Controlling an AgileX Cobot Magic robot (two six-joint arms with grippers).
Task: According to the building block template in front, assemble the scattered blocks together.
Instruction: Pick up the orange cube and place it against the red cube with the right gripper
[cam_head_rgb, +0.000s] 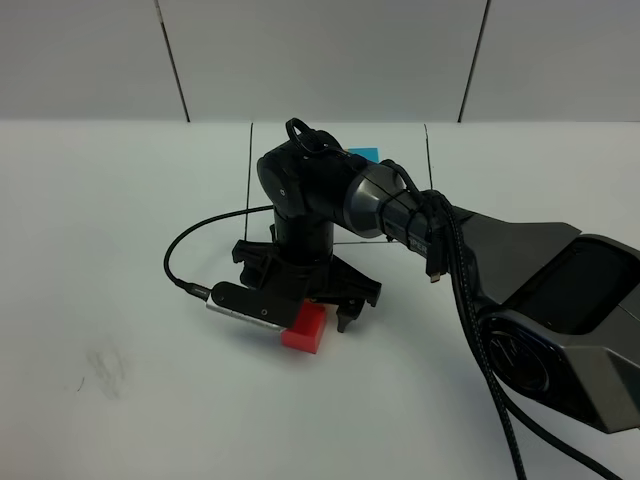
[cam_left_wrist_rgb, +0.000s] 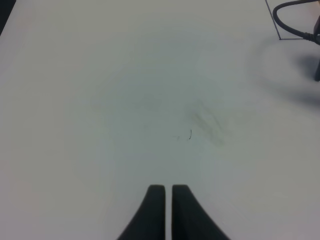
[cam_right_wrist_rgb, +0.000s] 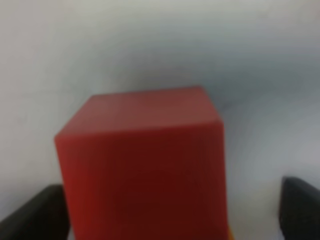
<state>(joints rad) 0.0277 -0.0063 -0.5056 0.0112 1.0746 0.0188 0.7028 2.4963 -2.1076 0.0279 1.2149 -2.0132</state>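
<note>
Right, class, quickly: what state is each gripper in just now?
Left gripper: shut, empty.
Right gripper: open, jaws either side of the red cube, not clamping it.

The exterior high camera looked down obliquely over the worktop (cam_head_rgb: 100, 250). The left wrist camera faced a smudge (cam_left_wrist_rgb: 207, 122) on it from moderate range; the right wrist camera sat very near the red cube (cam_right_wrist_rgb: 145, 165). The exterior view shared both.
</note>
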